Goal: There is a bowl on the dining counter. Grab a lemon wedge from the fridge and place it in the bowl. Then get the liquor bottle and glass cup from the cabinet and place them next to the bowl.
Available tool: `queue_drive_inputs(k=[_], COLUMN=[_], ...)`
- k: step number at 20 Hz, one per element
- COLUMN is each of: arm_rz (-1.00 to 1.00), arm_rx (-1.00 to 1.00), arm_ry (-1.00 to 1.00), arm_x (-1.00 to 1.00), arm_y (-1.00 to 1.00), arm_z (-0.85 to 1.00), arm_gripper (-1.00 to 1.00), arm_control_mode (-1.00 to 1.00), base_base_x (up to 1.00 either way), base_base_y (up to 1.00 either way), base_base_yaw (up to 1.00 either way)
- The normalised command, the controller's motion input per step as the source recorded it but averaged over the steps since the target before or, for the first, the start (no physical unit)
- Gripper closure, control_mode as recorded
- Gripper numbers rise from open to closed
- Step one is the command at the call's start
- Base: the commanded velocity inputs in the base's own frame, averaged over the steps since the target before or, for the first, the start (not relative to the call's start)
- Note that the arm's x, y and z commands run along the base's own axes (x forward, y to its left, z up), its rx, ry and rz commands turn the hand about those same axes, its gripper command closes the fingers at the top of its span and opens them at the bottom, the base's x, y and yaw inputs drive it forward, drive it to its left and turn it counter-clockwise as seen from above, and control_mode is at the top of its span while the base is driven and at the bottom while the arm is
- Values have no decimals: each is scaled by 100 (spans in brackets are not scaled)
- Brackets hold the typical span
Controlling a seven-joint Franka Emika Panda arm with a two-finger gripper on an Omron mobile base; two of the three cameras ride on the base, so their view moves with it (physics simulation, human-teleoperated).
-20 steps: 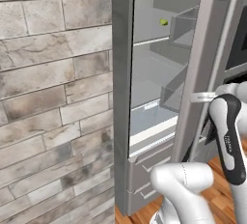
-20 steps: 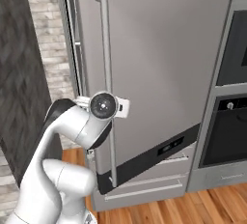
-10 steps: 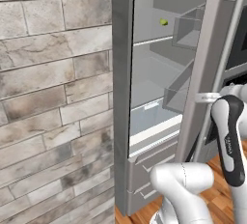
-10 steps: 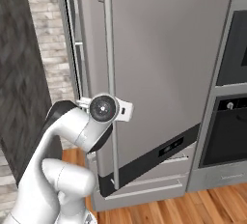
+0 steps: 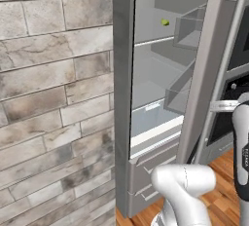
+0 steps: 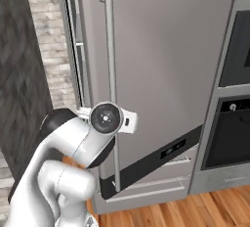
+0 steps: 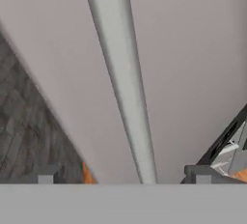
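1. No brand or readable writing anywhere; a small white mark on the dark arm link at the right edge of the left base view is too blurred to read.
2. Landmark: the fridge (image 5: 146, 137), grey and tall, with its door (image 6: 161, 74) swung partly open.
3. Brick wall (image 5: 53, 98) sits left of the fridge, touching its side panel.
4. Wood floor (image 6: 195, 211) runs below the fridge.
5. Built-in oven (image 6: 229, 128) with a dark glass front stands just right of the fridge.
6. Inside the fridge are pale shelves, door bins on the inner door face and a drawer low down.
7. Lemon wedge (image 5: 165, 22), a small yellow-green thing, lies on an upper shelf inside the fridge, toward the back.
8. Door handle (image 6: 112, 89), a long vertical grey bar, is on the door's outer face near its left edge.
9. The white arm rises from below and bends at the elbow in front of the fridge's lower part, with the wrist level at the handle's mid-height.
10. Gripper (image 7: 125, 175): fingers spread wide, one tip (image 7: 46, 174) on each side of the handle bar, neither clearly touching it; nothing is pinched.
11. In the hand view the handle runs top to bottom between the tips, against the flat grey door.
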Motion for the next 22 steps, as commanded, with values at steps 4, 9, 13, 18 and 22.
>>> queue_drive_inputs(k=[4, 9, 13, 18, 22], arm_rz=[-7, -6, 0, 6, 6], arm_rx=[-19, -39, -52, -52, -39], arm_ry=[0, 3, 9, 13, -17], arm_x=[-97, -45, 4, 24, 4], arm_y=[12, 65, 73, 68, 44], arm_z=[18, 40, 53, 18, -14], arm_gripper=[-100, -100, -100, -100, -100], arm_control_mode=[-100, -100, -100, -100, -100], base_base_x=[0, 0, 0, 0, 0], base_base_y=[0, 0, 0, 0, 0], base_base_yaw=[0, 0, 0, 0, 0])
